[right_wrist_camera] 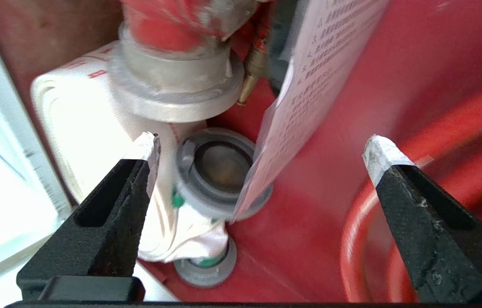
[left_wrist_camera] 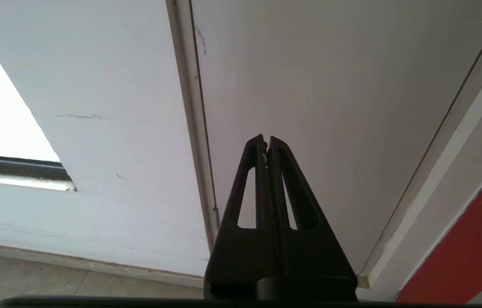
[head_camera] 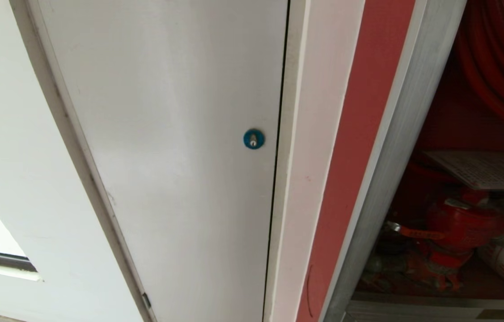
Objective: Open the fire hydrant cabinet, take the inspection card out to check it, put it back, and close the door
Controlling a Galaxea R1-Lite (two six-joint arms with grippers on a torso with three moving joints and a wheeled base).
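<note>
The fire hydrant cabinet (head_camera: 386,188) stands open at the right of the head view, with a silver frame and a red lining. Inside are a red hose coil (head_camera: 502,67), the red hydrant valve (head_camera: 462,223) and the inspection card (head_camera: 489,170), a printed sheet in a clear sleeve. Its door is out of view. My right gripper (right_wrist_camera: 264,145) is inside the cabinet and open wide, with nothing between its fingers. The inspection card (right_wrist_camera: 322,64) hangs just beyond them, its lower corner by a grey hose coupling (right_wrist_camera: 219,167). My left gripper (left_wrist_camera: 266,139) is shut and empty, parked facing a white door.
A plain white door (head_camera: 180,134) with a round blue lock (head_camera: 254,139) fills the middle of the head view. A white rolled hose (right_wrist_camera: 82,128) and the valve's silver flange (right_wrist_camera: 176,85) lie close to the right gripper. The red hose coil (right_wrist_camera: 437,171) curves along its other side.
</note>
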